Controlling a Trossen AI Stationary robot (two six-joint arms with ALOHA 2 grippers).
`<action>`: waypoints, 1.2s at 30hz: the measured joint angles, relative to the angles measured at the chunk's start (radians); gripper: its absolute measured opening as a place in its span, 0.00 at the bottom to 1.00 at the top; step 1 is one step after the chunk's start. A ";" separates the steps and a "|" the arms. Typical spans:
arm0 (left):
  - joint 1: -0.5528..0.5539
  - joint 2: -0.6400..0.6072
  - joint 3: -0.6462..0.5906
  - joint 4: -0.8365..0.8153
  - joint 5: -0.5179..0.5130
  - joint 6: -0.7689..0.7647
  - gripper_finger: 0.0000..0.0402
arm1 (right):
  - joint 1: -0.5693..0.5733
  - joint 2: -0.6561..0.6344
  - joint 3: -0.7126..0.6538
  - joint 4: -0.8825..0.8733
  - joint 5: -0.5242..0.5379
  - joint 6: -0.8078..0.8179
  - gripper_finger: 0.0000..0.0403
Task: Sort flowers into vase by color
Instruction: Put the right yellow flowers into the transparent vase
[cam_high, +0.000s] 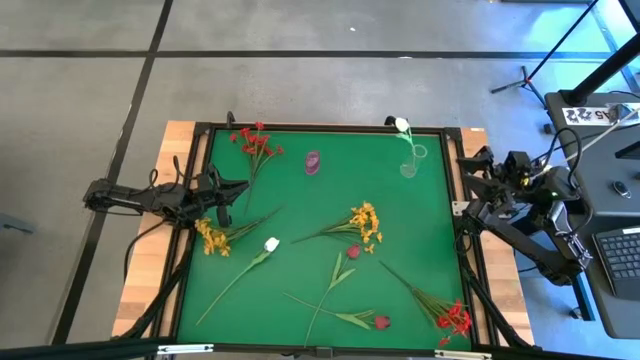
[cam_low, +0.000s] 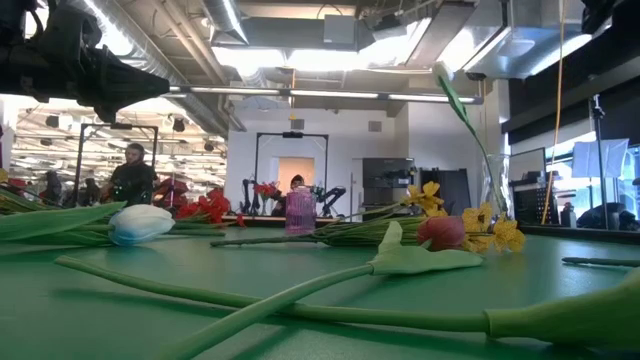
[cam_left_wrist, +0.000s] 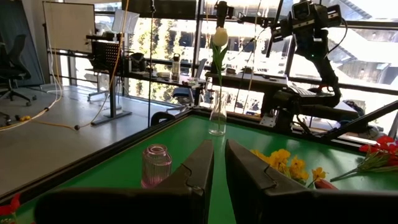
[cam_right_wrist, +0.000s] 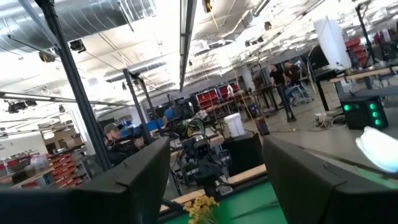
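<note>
Green-stemmed flowers lie flat on the green table (cam_high: 300, 200): red clusters at the far left (cam_high: 255, 142) and near right (cam_high: 453, 320), yellow-orange clusters at the left (cam_high: 212, 237) and centre (cam_high: 365, 225), a white bud (cam_high: 271, 244), and two dark red buds (cam_high: 352, 251) (cam_high: 381, 322). A clear vase (cam_high: 410, 165) at the far right holds one white flower (cam_left_wrist: 220, 36). A small pink vase (cam_high: 313, 162) stands empty. My left gripper (cam_high: 235, 188) hovers at the left edge, fingers almost together, empty. My right gripper (cam_high: 468, 185) is open and empty at the right edge.
A raised dark frame (cam_high: 330, 128) runs around the green table. The stems lie spread across the near half, some crossing. Beyond the table are the room, stands, a monitor at the right and people far off (cam_low: 132, 175).
</note>
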 joint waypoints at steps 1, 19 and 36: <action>0.000 0.000 0.000 0.000 0.000 0.000 0.10 | 0.000 0.000 0.000 0.012 0.001 0.000 0.63; 0.000 0.000 0.000 0.005 0.003 -0.016 0.10 | 0.000 0.069 0.000 0.038 -0.085 -0.162 0.63; -0.001 0.000 0.000 0.197 0.102 0.005 0.10 | 0.001 0.206 0.000 0.036 -0.055 -0.198 0.63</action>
